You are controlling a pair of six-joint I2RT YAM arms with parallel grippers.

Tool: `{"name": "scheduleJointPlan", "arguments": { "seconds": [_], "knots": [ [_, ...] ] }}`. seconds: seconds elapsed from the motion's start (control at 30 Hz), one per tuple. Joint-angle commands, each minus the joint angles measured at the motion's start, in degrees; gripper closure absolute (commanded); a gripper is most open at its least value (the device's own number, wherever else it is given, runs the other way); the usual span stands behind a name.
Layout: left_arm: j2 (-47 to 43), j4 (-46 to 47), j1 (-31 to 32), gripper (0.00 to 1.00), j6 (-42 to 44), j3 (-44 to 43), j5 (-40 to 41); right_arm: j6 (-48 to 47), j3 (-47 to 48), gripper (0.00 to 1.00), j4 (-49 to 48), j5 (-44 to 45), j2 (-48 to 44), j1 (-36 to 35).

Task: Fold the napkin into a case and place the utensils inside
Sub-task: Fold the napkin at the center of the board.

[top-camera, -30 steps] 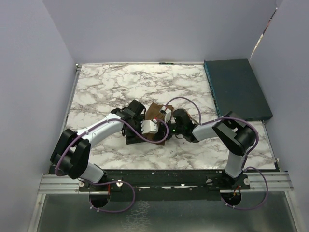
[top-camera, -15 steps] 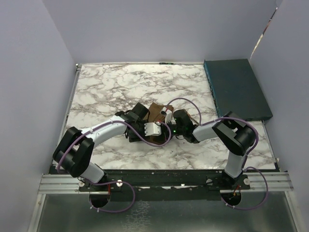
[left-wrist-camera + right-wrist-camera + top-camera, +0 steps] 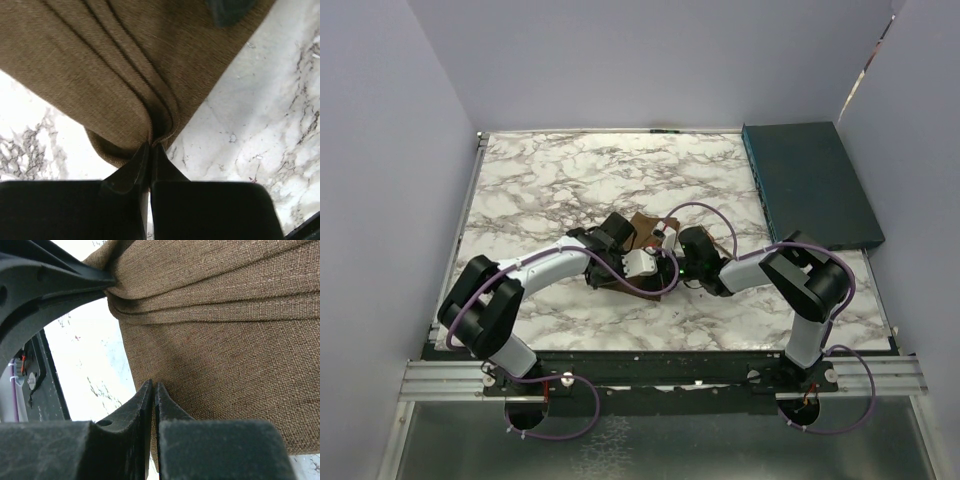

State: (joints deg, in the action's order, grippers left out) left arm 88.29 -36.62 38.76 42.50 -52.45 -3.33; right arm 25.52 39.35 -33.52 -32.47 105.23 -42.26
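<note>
White marble-patterned bench [image 3: 550, 180] fills the floor of a booth with plain pale lilac walls [image 3: 380, 150].

At its middle, the left jaws are pressed fully together on a puckered corner of the brown napkin [image 3: 100, 60]. From that pinch, 3 or so creases fan across the weave. The right wrist view shows the same pinch from the other side: the left fingers [image 3: 60, 275] come in as a dark blur at upper left and clamp the gathered cloth. The right jaws are closed to a thin slit, their tips on the near edge of the napkin [image 3: 225, 340], seemingly nipping it. How much cloth lies between them is hard to tell.

From above, the 2 wrists meet over the napkin [image 3: 642, 222] and cover most of it. Only small brown patches show at the far and near sides, so its overall shape cannot be read. A dark out-of-focus shape at the top of the left wrist view cannot be identified.

Outward, the left arm [image 3: 535, 268] and right arm [image 3: 805, 275] bend in from the near edge, each trailed by purple cables [image 3: 705, 212]. A dark teal flat box [image 3: 810, 180] lies at the far right, well apart from the cloth. A metal rail [image 3: 450, 378] runs along the near side.
</note>
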Motion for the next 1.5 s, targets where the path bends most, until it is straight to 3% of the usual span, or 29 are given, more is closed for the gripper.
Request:
{"name": "scheduleJointPlan", "arguments": {
  "seconds": [0.0,0.27,1.03,1.2,1.3,1.47],
  "knots": [
    [0.23,-0.47,0.43,1.00,-5.26,-4.23,2.34,-0.47,-1.20,0.91,-0.23,-0.83,0.60,0.25],
    [0.54,-0.34,0.46,1.00,-13.75,-9.64,-1.19,-0.65,-1.39,0.91,-0.32,-1.02,0.57,0.16],
    [8.39,1.03,3.82,0.99,-19.10,-8.44,-6.45,-0.60,-0.57,0.91,-0.49,-2.43,1.99,0.16],
    [9.68,3.13,3.80,0.85,-20.03,-6.62,-6.64,-0.63,-0.59,0.89,-0.70,-2.69,1.33,0.16],
    [9.56,3.57,3.81,0.67,-21.13,-7.00,-7.03,-0.56,-0.85,0.86,-1.11,-2.58,0.71,0.22],
    [6.78,2.49,3.68,0.46,-22.97,-6.76,-9.78,-0.63,-1.08,0.85,-1.44,-2.92,0.60,0.23]
  ]
}}
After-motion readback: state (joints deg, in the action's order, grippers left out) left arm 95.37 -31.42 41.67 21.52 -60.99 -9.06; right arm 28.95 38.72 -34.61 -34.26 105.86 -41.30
